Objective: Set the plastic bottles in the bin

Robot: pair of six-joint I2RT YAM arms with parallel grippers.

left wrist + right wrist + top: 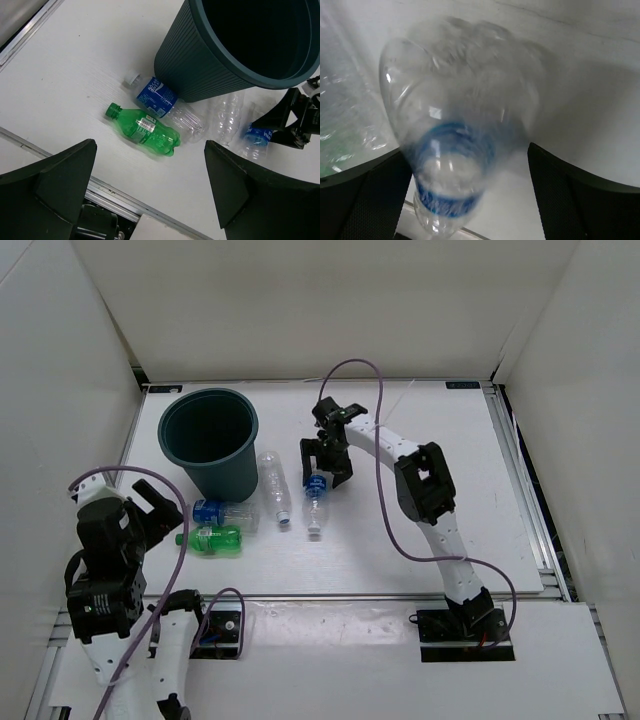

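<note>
The dark teal bin [210, 440] stands upright at the back left and fills the top of the left wrist view [235, 55]. Four bottles lie on the table beside it. A green bottle [210, 539] [145, 131] and a blue-labelled clear bottle [215, 510] [159, 97] lie in front of the bin. Another clear bottle [274, 485] [227, 117] lies to its right. My right gripper [327, 470] is open and straddles the base end of the last blue-labelled bottle [316, 502] [455, 150], with a gap at the right finger [580, 200]. My left gripper [160, 505] [150, 200] is open and empty, left of the green bottle.
White walls enclose the table on three sides. A metal rail [125, 200] runs along the near table edge under my left gripper. The neighbouring clear bottle [345, 100] lies close to the left of my right gripper.
</note>
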